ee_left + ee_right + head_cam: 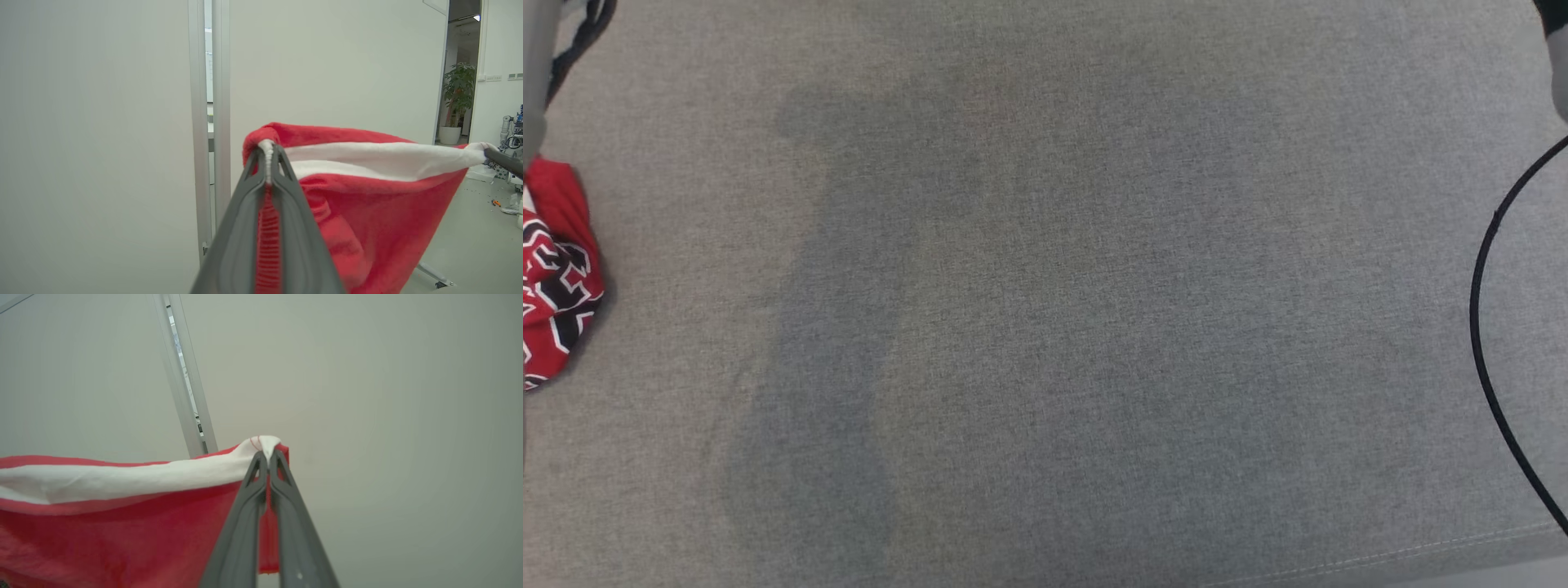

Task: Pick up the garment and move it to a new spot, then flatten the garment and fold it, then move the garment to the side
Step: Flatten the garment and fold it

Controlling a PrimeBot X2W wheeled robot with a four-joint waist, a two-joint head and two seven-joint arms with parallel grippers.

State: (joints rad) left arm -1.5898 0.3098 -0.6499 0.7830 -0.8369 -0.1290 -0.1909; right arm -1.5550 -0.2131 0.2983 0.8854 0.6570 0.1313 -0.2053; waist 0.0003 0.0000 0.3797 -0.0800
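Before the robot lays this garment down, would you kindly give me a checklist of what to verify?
1. Left gripper shut on the white band of the garment: ok.
2. Right gripper shut on the band: ok.
3. Band taut between the grippers: ok.
4. Room on the grey surface: ok.
5. Black cable away from the middle: ok, at the right edge.
6. Garment hanging free of the surface: cannot tell.

Garment (367,212) hangs stretched btwn left pincer (268,154) & right pincer (267,456), each clamped on one top corner. In head view another red cloth is at far left on surface (1045,327); cable (1480,327) far right.
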